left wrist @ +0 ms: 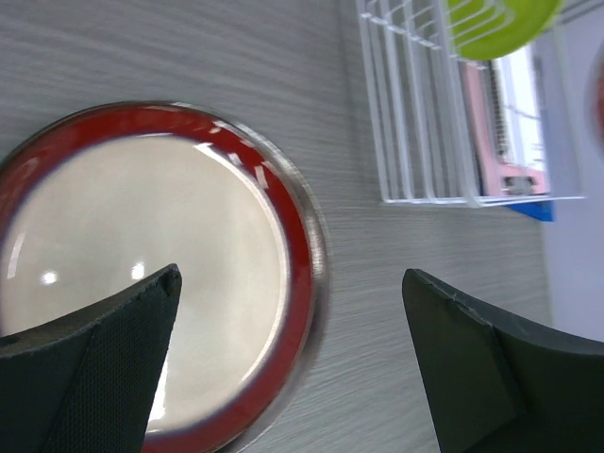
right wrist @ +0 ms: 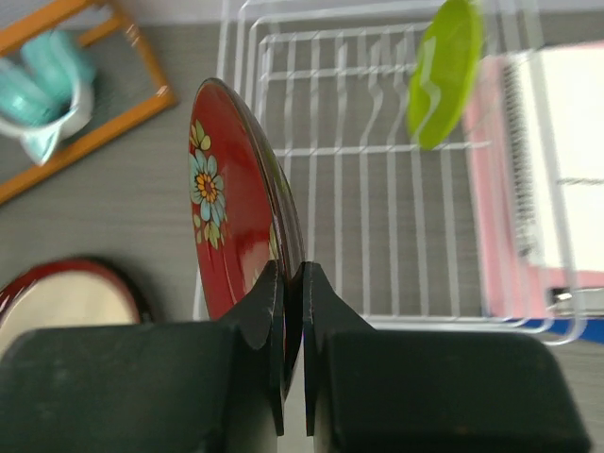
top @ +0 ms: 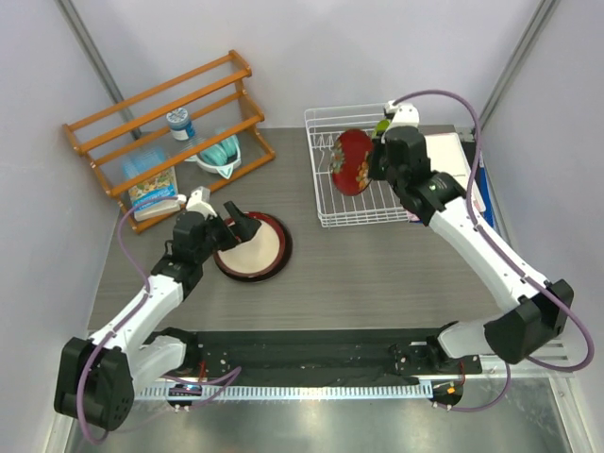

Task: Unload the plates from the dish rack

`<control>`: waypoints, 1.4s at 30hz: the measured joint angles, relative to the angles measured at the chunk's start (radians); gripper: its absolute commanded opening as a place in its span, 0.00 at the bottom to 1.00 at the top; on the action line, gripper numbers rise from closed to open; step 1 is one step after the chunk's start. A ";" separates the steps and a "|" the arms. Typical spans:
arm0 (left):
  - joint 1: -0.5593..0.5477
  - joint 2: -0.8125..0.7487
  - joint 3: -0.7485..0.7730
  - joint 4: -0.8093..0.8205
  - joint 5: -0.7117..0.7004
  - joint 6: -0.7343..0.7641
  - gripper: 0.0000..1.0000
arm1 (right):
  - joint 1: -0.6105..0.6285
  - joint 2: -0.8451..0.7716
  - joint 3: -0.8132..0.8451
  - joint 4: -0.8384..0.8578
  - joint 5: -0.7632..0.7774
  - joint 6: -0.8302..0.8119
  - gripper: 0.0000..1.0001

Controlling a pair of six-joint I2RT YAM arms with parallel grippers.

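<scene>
Grey surface [top: 377, 274]: open stretch between rack and flat plate. Dish rack [top: 359, 223], one; lime green plate [right wrist: 444, 71], one, upright at its far side. Patterned dark red plate [top: 353, 161], one, upright at the rack's left, clenched by right pincer [right wrist: 293, 283]. Red-rimmed cream plate [top: 253, 247], one, flat on surface; left pincer [left wrist: 293, 278] released above.

The grey wood-grain table [top: 377, 274] carries an orange slatted shelf [top: 156, 94] at its far left. A white wire dish rack [top: 368, 223] stands far right, with a notebook [top: 449, 151] just beside it. A red-rimmed plate [top: 250, 253] lies flat left of centre.
</scene>
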State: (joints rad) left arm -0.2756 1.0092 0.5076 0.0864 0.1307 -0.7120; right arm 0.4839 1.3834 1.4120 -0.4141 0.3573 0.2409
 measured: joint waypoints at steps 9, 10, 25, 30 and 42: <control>-0.035 -0.018 -0.017 0.150 0.090 -0.061 0.99 | 0.039 -0.056 -0.283 0.096 -0.306 0.192 0.01; -0.039 -0.012 -0.023 0.171 0.097 -0.070 0.99 | 0.039 -0.056 -0.302 0.111 -0.332 0.211 0.01; -0.132 0.126 -0.114 0.379 0.084 -0.127 1.00 | 0.053 -0.052 -0.446 0.445 -0.577 0.447 0.01; -0.143 0.111 -0.114 0.378 0.052 -0.126 0.99 | 0.054 -0.053 -0.447 0.457 -0.559 0.447 0.01; -0.148 -0.103 -0.127 0.318 -0.057 -0.098 0.99 | 0.058 -0.081 -0.447 0.378 -0.494 0.412 0.01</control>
State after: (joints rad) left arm -0.4232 0.9058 0.3809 0.4042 0.0734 -0.8097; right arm 0.5423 1.3025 0.9649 -0.0364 -0.1368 0.6533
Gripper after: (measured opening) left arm 0.994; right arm 0.084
